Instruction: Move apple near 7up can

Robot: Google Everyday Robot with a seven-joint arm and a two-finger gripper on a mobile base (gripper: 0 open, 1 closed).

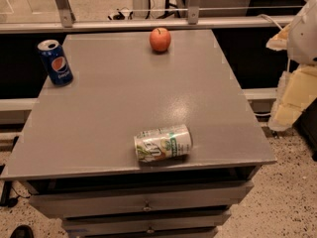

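Presently ungrasped, the apple [160, 39] sits at 12 o'clock on the tabletop [114, 98], the 7up can [163, 143] lying at 6 o'clock; the pincer [293, 99], fully open, at 3 o'clock, should next reach the apple.

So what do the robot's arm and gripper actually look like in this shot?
Only part of the arm shows, at the right edge: a rounded, smooth white shell. Below it, the gripper, beside the table's right side, is built from blocky pale cream-yellow pieces. A thin white cable curves past the shell. No markings or labels can be made out.
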